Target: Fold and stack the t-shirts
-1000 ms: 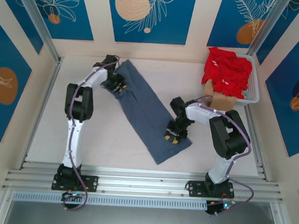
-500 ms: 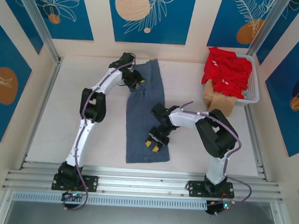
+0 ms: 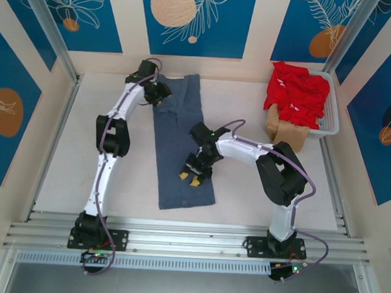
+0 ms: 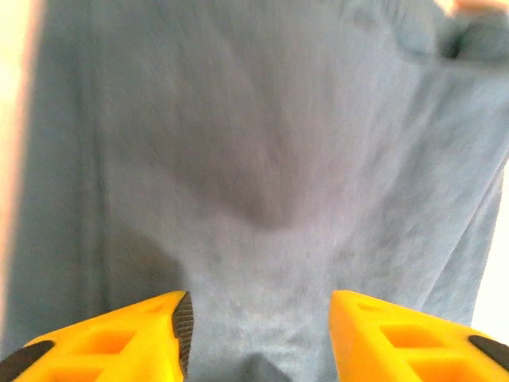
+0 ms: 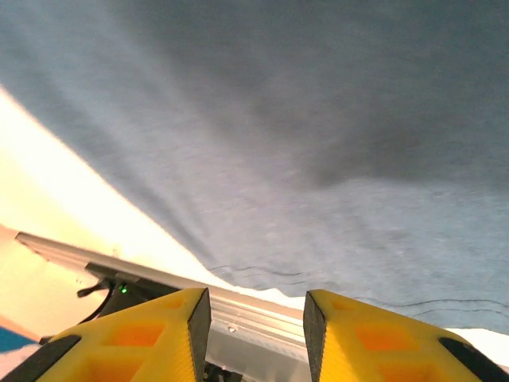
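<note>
The slate blue-grey t-shirt [image 3: 182,145] lies folded into a long strip running from the back of the table toward the front. My left gripper [image 3: 159,96] hovers at its far left corner, fingers [image 4: 143,338] apart above the cloth [image 4: 262,159] with nothing pinched. My right gripper [image 3: 189,179] is over the strip's lower half, yellow fingers [image 5: 159,334] spread; beyond them I see the shirt's hem [image 5: 334,199] and the front rail. Bright red t-shirts [image 3: 296,93] are heaped in the basket at the back right.
The white plastic basket [image 3: 329,122] stands in the back right corner with a brown cardboard box [image 3: 287,131] leaning at its front. Aluminium rails [image 3: 189,236] run along the near edge and posts along both sides. Bare tabletop [image 3: 74,158] lies left of the shirt.
The blue-grey shirt swung from a diagonal to nearly straight front-to-back. Both grippers dragged it, then opened; the right one moved left, the left one pulled back toward the far left.
</note>
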Robot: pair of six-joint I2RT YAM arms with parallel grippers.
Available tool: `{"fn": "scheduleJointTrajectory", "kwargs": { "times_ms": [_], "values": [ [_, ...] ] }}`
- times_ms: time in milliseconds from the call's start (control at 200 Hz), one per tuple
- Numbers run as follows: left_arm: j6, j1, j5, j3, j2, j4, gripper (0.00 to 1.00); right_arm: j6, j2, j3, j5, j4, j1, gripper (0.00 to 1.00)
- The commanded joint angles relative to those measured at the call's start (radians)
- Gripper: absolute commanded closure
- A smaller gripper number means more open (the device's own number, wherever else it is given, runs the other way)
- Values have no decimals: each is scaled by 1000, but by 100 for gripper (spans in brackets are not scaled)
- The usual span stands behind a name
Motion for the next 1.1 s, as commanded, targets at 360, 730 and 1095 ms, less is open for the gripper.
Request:
{"fn": "scheduleJointTrajectory", "kwargs": {
  "times_ms": [360,730,1095],
  "values": [
    [-106,-92,67,-897,-715,9,49,-269,-339,-300,10,70,-295,59],
    [-352,-308,264,-1891,-1326,75,51,-381,-297,-395,-104,26,-322,58],
    [-486,-471,274,-1979,-1261,267,59,-449,-187,-393,-158,-25,-259,56]
  ]
}}
